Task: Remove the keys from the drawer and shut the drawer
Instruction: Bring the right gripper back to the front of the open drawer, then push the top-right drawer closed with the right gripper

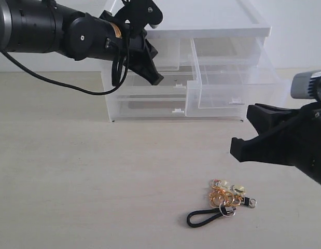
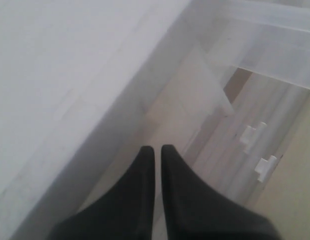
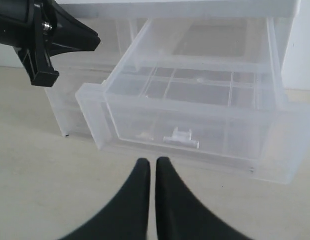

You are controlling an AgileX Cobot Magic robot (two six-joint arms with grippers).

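The keys [image 1: 226,201], gold rings and pale keys with a black cord loop, lie on the table near its front, right of centre. The drawer [image 1: 230,78], clear plastic with a white tab handle [image 3: 181,137], stands pulled far out of the unit's top right slot and looks empty. My right gripper [image 1: 243,148] is shut with nothing in it, high over the table in front of the drawer and behind the keys; its fingertips [image 3: 142,165] point at the drawer front. My left gripper [image 1: 156,79] is shut and empty, hovering at the unit's left top drawer.
The clear drawer unit [image 1: 144,98] stands at the back with a white top, a closed left half-width drawer and two full-width drawers with white tabs [image 2: 267,166]. A black cable [image 1: 51,80] hangs from the left arm. Pale wooden tabletop lies in front.
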